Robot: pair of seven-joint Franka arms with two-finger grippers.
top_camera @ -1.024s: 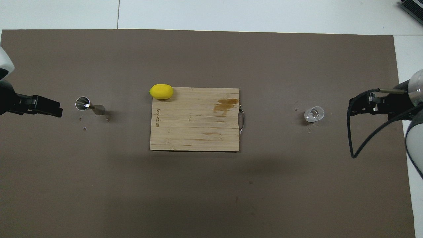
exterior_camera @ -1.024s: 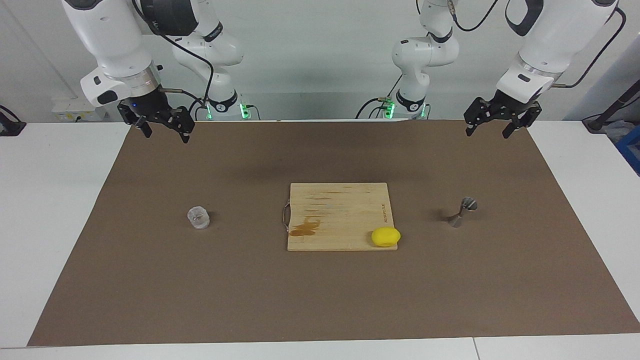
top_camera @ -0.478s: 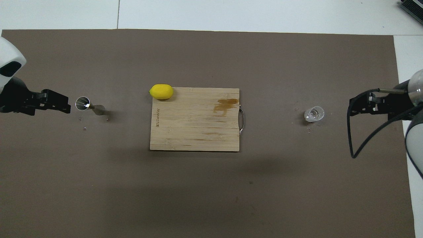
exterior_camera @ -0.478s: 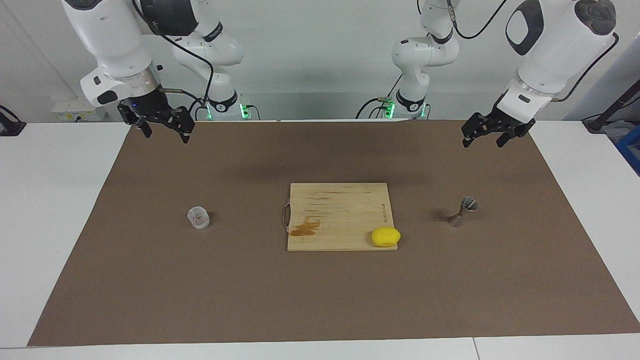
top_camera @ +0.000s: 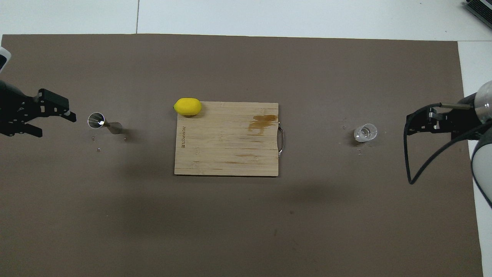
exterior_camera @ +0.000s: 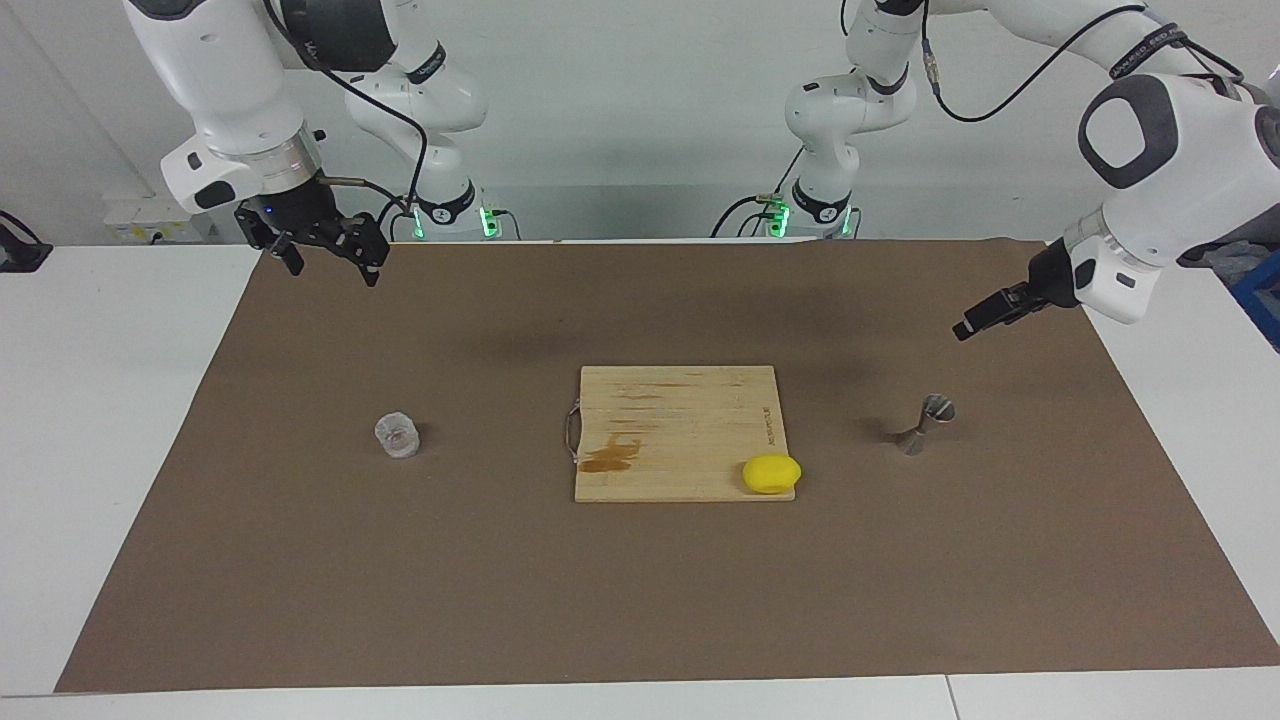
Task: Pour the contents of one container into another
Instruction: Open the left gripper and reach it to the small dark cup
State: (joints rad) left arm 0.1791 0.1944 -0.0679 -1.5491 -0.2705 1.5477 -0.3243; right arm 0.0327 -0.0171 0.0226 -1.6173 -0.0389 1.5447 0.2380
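cup (exterior_camera: 397, 436): clear faceted glass | jigger (exterior_camera: 926, 423): shiny steel | cutting board (exterior_camera: 680, 400): pale stained wood | lemon (exterior_camera: 771, 473): smooth yellow | worktop (exterior_camera: 400, 600): matt brown cover

Both arms run off the overhead view's edges, and the glass cup (exterior_camera: 398, 436)'s contents are too small to tell.

A yellow lemon (exterior_camera: 771, 473) sits on a corner of the stained wooden cutting board (exterior_camera: 680, 420)
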